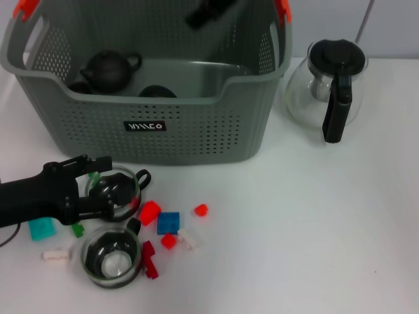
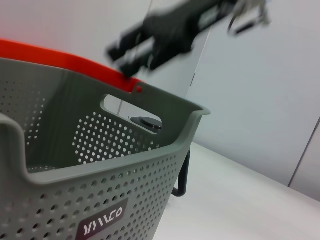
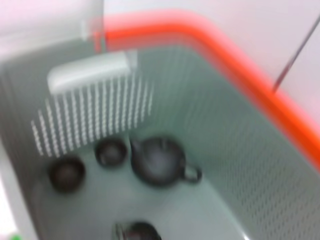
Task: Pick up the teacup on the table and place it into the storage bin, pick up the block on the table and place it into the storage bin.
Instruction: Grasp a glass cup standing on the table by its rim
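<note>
On the white table a glass teacup (image 1: 124, 191) with a dark handle stands upright in front of the storage bin (image 1: 196, 127). My left gripper (image 1: 112, 185) reaches in from the left, open, with its fingers above this cup. A second glass teacup (image 1: 111, 256) stands just nearer. Scattered around them are several blocks, among them a blue block (image 1: 169, 222) and a red block (image 1: 149, 211). My right gripper (image 1: 209, 12) hangs blurred above the storage bin (image 3: 260, 150) and also appears in the left wrist view (image 2: 165, 35).
Inside the bin lie a dark teapot (image 1: 108, 70) and dark cups (image 3: 111, 151). A glass teapot (image 1: 330, 82) with a black handle stands right of the bin. A teal block (image 1: 41, 227) and a white block (image 1: 55, 255) lie under my left arm.
</note>
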